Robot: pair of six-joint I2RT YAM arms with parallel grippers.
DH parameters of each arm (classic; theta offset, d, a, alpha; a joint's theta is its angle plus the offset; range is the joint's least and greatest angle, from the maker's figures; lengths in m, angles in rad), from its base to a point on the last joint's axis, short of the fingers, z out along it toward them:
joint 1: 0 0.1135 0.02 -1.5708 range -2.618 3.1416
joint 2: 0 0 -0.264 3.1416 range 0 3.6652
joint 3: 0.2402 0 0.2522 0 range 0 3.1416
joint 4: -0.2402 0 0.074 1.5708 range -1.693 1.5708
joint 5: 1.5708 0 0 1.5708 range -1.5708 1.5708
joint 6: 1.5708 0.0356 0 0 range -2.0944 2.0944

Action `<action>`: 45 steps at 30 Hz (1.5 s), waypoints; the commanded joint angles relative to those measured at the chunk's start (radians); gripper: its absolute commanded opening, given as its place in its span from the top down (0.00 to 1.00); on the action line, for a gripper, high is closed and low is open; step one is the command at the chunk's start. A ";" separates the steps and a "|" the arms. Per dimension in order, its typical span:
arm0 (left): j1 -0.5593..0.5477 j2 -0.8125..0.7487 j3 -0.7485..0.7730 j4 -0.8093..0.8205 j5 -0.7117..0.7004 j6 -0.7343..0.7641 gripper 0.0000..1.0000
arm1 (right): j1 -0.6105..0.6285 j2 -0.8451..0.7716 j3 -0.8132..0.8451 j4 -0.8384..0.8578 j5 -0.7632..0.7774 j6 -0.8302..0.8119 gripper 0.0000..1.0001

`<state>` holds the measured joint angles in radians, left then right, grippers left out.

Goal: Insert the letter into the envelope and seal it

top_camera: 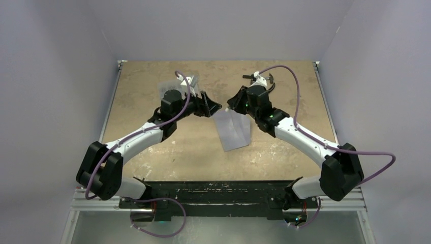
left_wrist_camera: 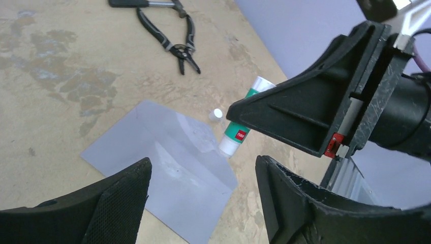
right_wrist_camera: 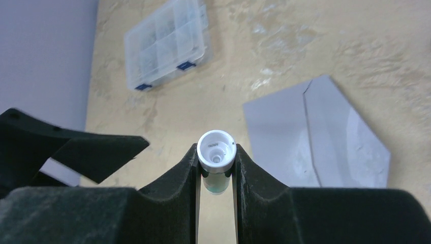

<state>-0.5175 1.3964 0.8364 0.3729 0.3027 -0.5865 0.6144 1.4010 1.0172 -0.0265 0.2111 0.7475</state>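
Left gripper [left_wrist_camera: 202, 165]: jaws wide apart with nothing between them. It hovers just left of the right gripper, above the envelope's far end.
Right gripper [right_wrist_camera: 215, 158]: clamped on a green-and-white glue stick tube [left_wrist_camera: 235, 133], held mid-body, with one white end aimed down at the paper.
Envelope: flat grey-lavender paper envelope [top_camera: 234, 131], lying on the tan table [top_camera: 284, 152] at centre, just near of both grippers. Neither gripper touches it.
Flap: looks open, with the pointed flap along the envelope's right long side.
Long axis: runs near to far, with the near end skewed slightly right.
Letter: cream bordered sheet not visible in any view. Probably already inside the envelope, but can't confirm.
Cap: small white cap [left_wrist_camera: 217, 114] on the table just beside the stick's lower end, off the envelope's right edge.
Key relation: the envelope lies directly below and slightly near of the stick. The right arm is nearer and holds the tool, but is about to hand it to the left gripper. The left gripper is about to take the stick.
Step (judged): pass the glue stick from the right gripper to the left.
Risk: the envelope is unpinned and may drag with the stick.
Other: black pliers [top_camera: 260, 79] at far right and a clear plastic compartment box [right_wrist_camera: 165, 43] at far left, both well apart from the envelope.
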 commanded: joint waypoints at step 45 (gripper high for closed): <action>-0.007 0.032 0.188 -0.258 0.616 0.525 1.00 | -0.159 -0.053 0.123 -0.172 -0.833 -0.299 0.47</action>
<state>-0.5259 1.4490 0.9920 0.1287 0.8444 -0.1215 0.4534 1.3243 1.1187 -0.2203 -0.5663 0.4931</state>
